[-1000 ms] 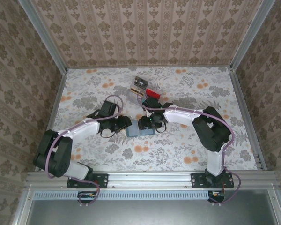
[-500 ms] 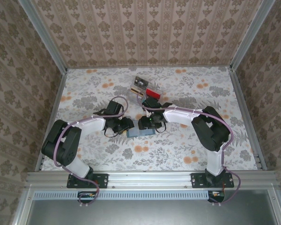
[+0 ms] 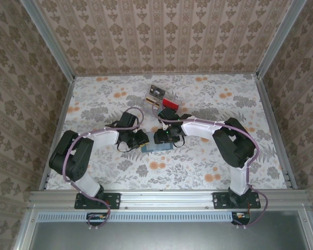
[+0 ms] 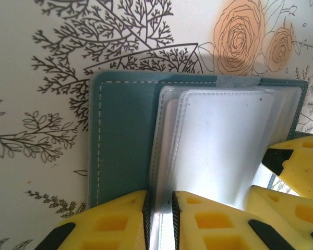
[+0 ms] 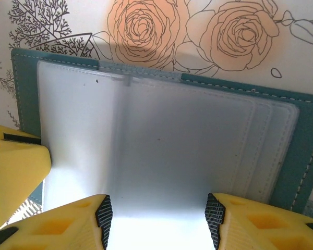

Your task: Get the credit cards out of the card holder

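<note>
Slate-blue and spread open flat, the card holder point(image 3: 157, 147) lies near the middle of the flowered table point(image 3: 224, 161), between the two arms' heads. From the left wrist you can see its stitched panel with a stack of clear sleeves point(image 4: 219, 140) fanned over it. The left gripper point(image 4: 160, 211) has its yellow fingers point(image 4: 109, 226) drawn almost together, with the sleeves' left edges showing in the narrow slot between them but not pinched. The right gripper point(image 5: 156, 213) stands spread wide, one finger to each side of the sleeves' near edge, with nothing nipped between them (whether its tips press on the plastic I cannot tell). The credit cards point(image 3: 169, 101) lie in a clear plastic tray farther back on the table, beyond the right gripper and apart from the holder: a striped one, a red one, a dark one. Whether any card sits inside the sleeves I cannot make out.
</note>
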`<state>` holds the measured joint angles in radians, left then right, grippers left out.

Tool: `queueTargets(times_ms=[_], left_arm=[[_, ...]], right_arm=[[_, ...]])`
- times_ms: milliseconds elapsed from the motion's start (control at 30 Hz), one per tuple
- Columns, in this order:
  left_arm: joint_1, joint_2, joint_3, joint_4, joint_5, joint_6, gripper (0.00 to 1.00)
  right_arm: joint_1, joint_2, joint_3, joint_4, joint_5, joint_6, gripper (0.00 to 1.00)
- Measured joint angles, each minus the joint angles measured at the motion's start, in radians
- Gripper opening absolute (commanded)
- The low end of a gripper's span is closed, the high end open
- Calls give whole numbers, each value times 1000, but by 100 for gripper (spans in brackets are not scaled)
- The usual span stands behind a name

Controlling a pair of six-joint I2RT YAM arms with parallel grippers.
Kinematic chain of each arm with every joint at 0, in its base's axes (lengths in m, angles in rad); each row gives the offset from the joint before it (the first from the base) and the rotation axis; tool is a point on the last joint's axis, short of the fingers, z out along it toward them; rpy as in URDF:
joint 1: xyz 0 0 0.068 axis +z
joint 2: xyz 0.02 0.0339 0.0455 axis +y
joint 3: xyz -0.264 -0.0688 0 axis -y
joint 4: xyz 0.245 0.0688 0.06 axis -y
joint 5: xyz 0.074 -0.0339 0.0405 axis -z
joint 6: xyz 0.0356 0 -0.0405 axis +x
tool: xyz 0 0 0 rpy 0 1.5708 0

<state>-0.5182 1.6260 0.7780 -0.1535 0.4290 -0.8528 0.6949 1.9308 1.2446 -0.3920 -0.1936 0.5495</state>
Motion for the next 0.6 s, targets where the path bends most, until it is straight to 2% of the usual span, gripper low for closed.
queueTargets(times_ms=[233,400,600], left_arm=[[0,2,0,10,13,1,19],[0,2,2,10,13,1,19],[0,2,2,10,13,1,19]], right_arm=[[0,0,0,0,0,0,55],[0,0,0,4,-2,-8,63],[7,2,0,4,7,-24,62]])
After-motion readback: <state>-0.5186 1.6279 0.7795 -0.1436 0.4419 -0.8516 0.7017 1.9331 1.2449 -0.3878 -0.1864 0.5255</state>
